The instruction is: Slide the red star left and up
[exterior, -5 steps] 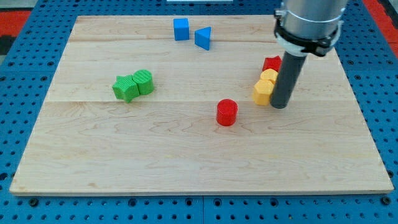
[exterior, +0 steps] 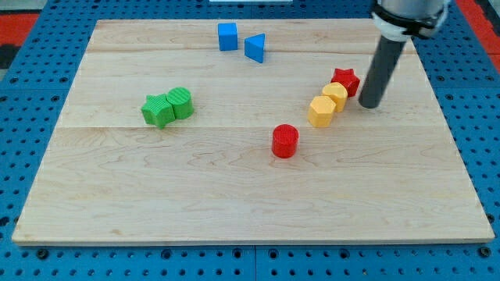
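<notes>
- My tip [exterior: 369, 104] is resting on the board [exterior: 234, 195] just right of the red star [exterior: 344, 80], seemingly not quite touching it.
- I am carrying no pincer, only a rod.
- The star is sitting against two yellow blocks [exterior: 328, 104], toward the view's right.

Red star [exterior: 344, 80], red cylinder [exterior: 285, 140]; 2 yellow, 2 green, 2 blue blocks.

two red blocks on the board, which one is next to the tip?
The red star, near the view's right, just left of my tip and at the top of the yellow pair. The red cylinder stands alone nearer the board's middle, well away from the tip.
</notes>
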Robot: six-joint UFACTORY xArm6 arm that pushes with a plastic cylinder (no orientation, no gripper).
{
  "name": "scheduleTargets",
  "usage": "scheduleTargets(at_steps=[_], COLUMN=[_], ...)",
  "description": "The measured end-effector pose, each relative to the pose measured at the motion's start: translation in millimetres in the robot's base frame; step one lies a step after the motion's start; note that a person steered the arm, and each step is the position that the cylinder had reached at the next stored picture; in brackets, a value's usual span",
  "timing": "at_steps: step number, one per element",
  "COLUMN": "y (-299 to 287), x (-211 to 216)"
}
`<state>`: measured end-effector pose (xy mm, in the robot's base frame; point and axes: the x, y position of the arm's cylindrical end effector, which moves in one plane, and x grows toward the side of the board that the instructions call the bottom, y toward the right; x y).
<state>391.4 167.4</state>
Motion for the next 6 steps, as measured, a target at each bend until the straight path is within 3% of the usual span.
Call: scheduleTargets(at_steps=[4, 6], y=[-25.3, 19.3], x=[-99.4, -102.5])
